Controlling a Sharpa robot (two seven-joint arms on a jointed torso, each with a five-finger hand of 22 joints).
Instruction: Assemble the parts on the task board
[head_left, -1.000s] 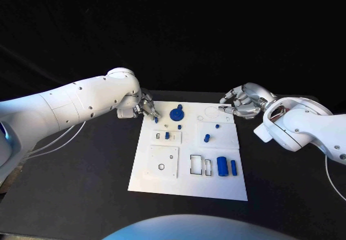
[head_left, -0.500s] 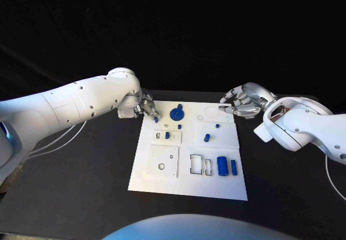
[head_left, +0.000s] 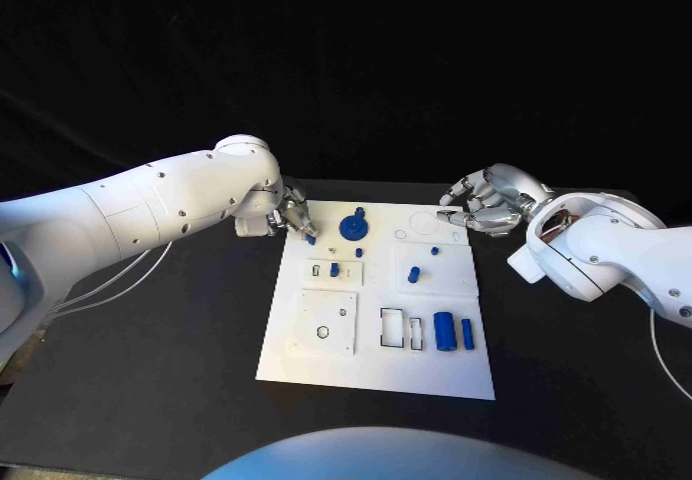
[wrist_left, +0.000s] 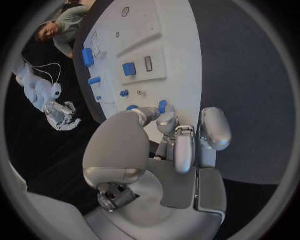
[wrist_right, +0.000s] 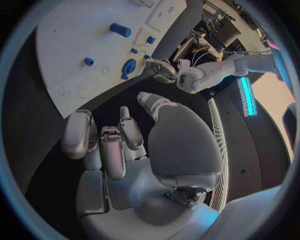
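Two hands up at the far end of the task board (head_left: 378, 360). My left hand (head_left: 294, 216) sits at the board's far left corner, fingertips just above a small blue peg (wrist_left: 162, 106), peg right at the board surface. My right hand (head_left: 486, 206) hovers just off the far right corner, fingers curled in, holding nothing. Blue gear part (head_left: 353, 228) stands near the left hand; two blue cylinders (head_left: 453, 333) lie in the near right area.

A black table (head_left: 173, 400) carries the white task board (head_left: 378, 372), which lies flat in its middle, long side running away from the robot
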